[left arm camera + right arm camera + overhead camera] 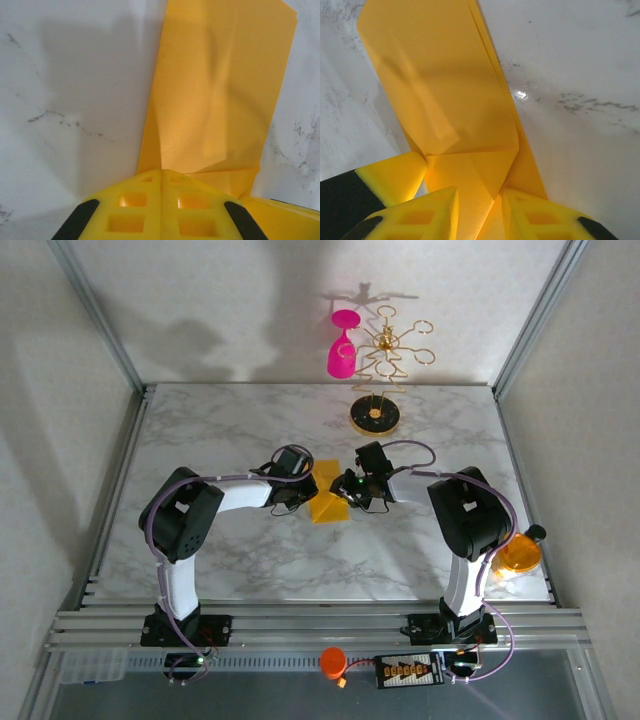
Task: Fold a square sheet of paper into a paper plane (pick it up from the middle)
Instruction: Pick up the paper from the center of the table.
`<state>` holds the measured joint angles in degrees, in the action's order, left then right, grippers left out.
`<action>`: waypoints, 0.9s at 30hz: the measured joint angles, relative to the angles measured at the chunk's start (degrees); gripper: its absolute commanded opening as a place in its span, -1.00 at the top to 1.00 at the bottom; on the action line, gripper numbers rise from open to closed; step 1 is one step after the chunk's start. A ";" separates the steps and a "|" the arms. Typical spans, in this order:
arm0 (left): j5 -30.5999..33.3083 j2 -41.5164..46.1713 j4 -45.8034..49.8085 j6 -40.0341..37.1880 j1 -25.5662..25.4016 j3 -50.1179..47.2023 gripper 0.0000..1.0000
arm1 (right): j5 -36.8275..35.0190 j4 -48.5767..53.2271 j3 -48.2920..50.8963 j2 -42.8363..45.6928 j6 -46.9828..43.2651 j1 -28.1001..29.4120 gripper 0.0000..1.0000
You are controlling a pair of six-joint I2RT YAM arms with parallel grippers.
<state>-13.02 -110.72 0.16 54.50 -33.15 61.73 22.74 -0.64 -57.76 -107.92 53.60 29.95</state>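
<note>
The orange-yellow sheet of paper (328, 502) lies partly folded on the marble table (250, 430) between both arms. In the left wrist view the paper (215, 90) rises as a creased flap from my left gripper (161, 172), whose yellow fingers are pressed together on its near edge. In the right wrist view the paper (445, 90) shows folded layers with a triangular flap. My right gripper (480, 197) is open, its fingers on either side of the paper's near end. From above, the left gripper (312, 490) and right gripper (352, 488) meet at the paper.
A gold stand (376, 415) with a pink wine glass (342, 350) hanging on it is at the back centre. A round orange translucent disc (518, 555) sits at the right edge by the right arm. An orange cap (333, 661) lies on the front rail.
</note>
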 measured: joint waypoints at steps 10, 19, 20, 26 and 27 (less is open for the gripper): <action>0.00 0.00 0.00 0.02 0.00 0.00 0.95 | 4.48 -3.82 0.04 -0.31 0.02 0.09 0.43; 0.00 0.00 0.00 0.02 0.00 0.00 0.95 | 6.05 -5.03 0.76 -0.52 -0.26 0.11 0.61; 0.00 0.00 0.00 0.02 0.00 0.00 0.94 | 6.08 -5.14 0.76 -0.66 -0.35 0.11 0.65; -0.13 0.24 0.15 0.00 0.11 0.02 0.87 | 6.99 -7.06 0.90 -1.07 -1.11 0.17 0.86; -0.24 0.44 0.50 -0.02 0.22 0.02 0.83 | 7.15 -7.45 0.98 -1.07 -1.46 0.20 0.91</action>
<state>-13.26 -110.28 0.67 54.48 -32.93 61.76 29.89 -8.10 -56.77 -108.99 52.14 30.15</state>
